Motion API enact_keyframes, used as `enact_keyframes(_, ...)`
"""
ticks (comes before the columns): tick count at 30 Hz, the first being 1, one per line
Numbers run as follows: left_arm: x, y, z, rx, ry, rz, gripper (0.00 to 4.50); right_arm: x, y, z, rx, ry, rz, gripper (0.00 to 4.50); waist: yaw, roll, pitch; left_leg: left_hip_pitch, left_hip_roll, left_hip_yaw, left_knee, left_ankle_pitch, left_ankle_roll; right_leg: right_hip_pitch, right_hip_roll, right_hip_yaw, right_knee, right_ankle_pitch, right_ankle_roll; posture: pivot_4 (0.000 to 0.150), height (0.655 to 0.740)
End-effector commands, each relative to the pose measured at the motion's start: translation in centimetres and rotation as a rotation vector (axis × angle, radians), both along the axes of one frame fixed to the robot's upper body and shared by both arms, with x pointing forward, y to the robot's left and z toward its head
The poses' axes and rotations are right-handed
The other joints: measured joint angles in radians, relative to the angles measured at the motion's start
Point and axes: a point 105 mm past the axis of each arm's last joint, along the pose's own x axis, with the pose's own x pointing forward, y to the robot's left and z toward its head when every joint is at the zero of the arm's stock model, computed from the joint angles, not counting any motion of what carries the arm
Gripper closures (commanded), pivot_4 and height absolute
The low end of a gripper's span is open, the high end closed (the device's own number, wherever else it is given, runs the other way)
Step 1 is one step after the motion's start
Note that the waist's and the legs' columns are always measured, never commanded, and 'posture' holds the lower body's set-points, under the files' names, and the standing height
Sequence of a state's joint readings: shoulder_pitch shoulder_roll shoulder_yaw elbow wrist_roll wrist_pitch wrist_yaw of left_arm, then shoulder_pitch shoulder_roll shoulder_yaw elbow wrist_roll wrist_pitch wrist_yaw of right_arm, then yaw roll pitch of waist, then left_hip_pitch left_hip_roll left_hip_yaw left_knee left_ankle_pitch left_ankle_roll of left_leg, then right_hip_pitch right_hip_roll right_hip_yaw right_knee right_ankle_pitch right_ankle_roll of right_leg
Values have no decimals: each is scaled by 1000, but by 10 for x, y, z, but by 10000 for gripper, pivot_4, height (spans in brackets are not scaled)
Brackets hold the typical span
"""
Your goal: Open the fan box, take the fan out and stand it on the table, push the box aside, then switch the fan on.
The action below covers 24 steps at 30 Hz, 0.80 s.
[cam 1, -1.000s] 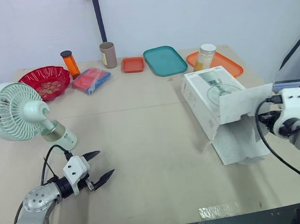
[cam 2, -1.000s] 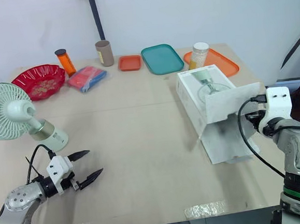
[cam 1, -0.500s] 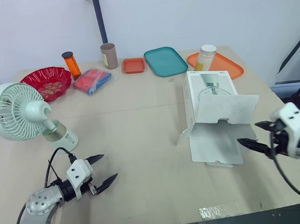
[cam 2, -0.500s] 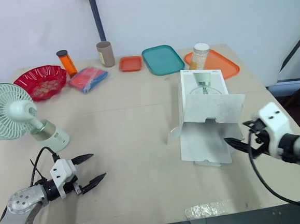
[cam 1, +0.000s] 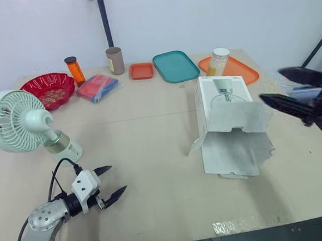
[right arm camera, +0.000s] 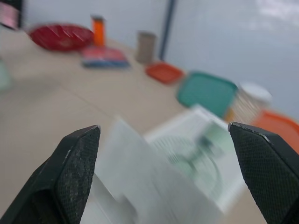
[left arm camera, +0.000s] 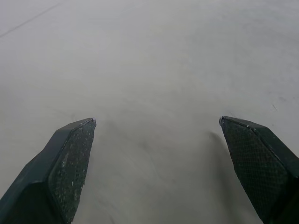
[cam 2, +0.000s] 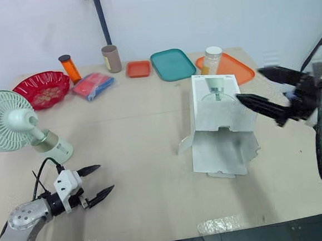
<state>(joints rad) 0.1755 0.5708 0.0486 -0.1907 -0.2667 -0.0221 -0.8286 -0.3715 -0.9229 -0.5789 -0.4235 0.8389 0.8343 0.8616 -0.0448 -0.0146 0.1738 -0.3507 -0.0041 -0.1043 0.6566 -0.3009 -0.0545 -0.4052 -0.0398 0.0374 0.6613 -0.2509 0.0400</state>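
Fan point(cam 1: 22, 123) stands upright on the tabletop point(cam 1: 151, 138), well apart from the open fan box point(cam 1: 228, 126). Left end effector point(cam 1: 117, 178) and right end effector point(cam 1: 271, 84) both gape wide, empty.

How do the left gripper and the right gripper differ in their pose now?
The left gripper hangs low, just over the table; the right gripper is held well above it. The left gripper is near the base of the fan; the right gripper is beside the open box. Both are open and hold nothing.
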Motion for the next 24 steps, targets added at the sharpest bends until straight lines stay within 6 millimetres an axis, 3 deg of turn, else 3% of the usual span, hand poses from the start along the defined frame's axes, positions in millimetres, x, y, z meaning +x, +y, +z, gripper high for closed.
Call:
enact_keyframes(1, 2, 0, 14, -9, -44, 8, 0, 2, 36, -8, -19, 14, 87, 279, 1, 0, 0, 0, 0, 0, 0, 0, 0, 0, 0, 0, 0, 0, 0, 1500, 7400)
enact_keyframes(8, 2, 2, 17, -4, -52, 29, 0, 37, 86, -45, 7, 171, 24, 279, 7, 0, 0, 0, -1, -2, 1, 0, 0, -5, -1, 0, 0, 1, 1, 1500, 7400)
enact_keyframes(14, -1, 0, 16, 6, -48, 32, 0, 28, 119, -75, -30, 331, 105, 279, 10, 0, 0, -1, -2, -4, 1, 0, 0, -5, -2, -1, -1, 1, 0, 1500, 7400)
enact_keyframes(17, -1, 1, 16, 9, -47, 31, 0, 30, 125, -91, -56, 398, 83, 279, 10, 0, 0, -1, -1, -4, 1, 0, 0, -5, -1, -1, -1, 1, 0, 1500, 7400)
enact_keyframes(24, 1, 3, 17, 17, -54, 40, 0, 44, 124, -102, -52, 485, -28, 279, 10, 0, 0, -1, -1, -4, 1, 0, 0, -5, -1, -1, -1, 1, 0, 1500, 7400)
